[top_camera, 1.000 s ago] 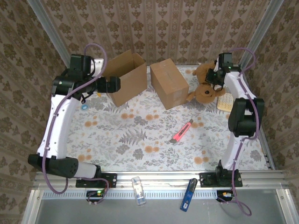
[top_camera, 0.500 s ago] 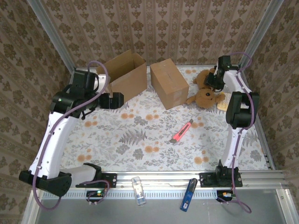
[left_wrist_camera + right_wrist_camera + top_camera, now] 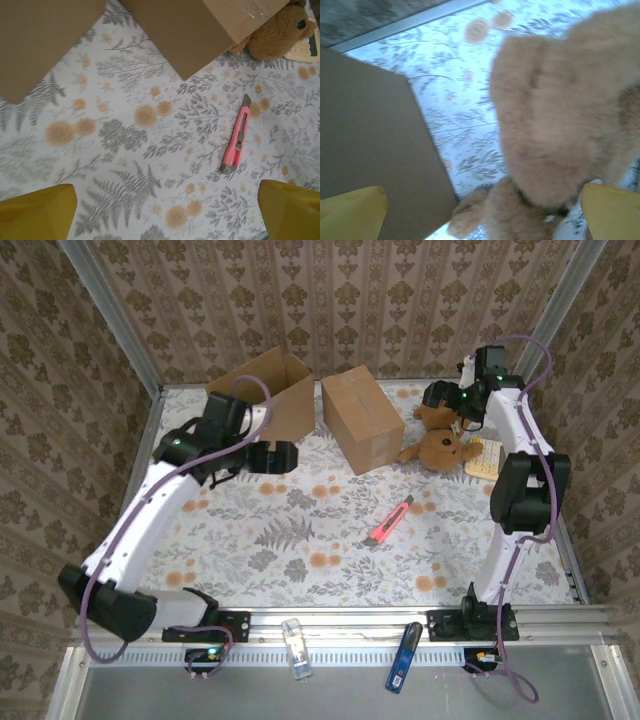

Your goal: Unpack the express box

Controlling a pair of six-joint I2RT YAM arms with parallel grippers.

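Left tool (image 3: pixel 283 457) swung off open box (image 3: pixel 262 390) toward cutter (image 3: pixel 390 522), wide open, empty | right tool (image 3: pixel 437 395) let teddy bear (image 3: pixel 440 445) down, spread, empty | sealed box (image 3: pixel 360 420) likely next

You get bright, even light from above; the closed box (image 3: pixel 362 418) casts a small soft shadow. Your right wrist view shows the teddy bear (image 3: pixel 555 115) blurry and the desk (image 3: pixel 455 100) bluish.

The near tabletop (image 3: pixel 230 540) lies open except for a pink cutter (image 3: pixel 391 521), while the open box (image 3: pixel 268 398), closed box (image 3: pixel 362 418) and teddy bear (image 3: pixel 437 445) crowd its far side.
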